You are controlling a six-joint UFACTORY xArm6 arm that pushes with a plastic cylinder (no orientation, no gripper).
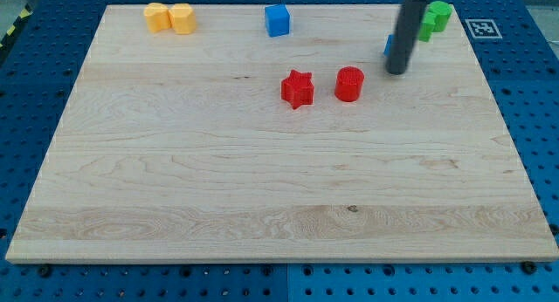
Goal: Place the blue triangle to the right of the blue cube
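Blue triangle [387, 46] near desk [262, 180] top edge, mostly hidden behind our tool; tip [396, 72] in front of it. Tool holds nothing, only pushes. Blue cube [277, 20] well left, so we judge triangle already on correct side.

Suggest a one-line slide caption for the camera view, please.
My tip stands at the blue triangle, mostly hidden behind the rod, right of the blue cube.

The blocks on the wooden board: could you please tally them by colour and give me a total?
Yellow: 2, two blocks touching at the view's top left.
Blue: 2, the blue cube and a blue sliver mostly hidden behind my tip.
Red: 2, the red star and the red cylinder.
Green: 2, the green cylinder and the green block, partly hidden.
Total: 8
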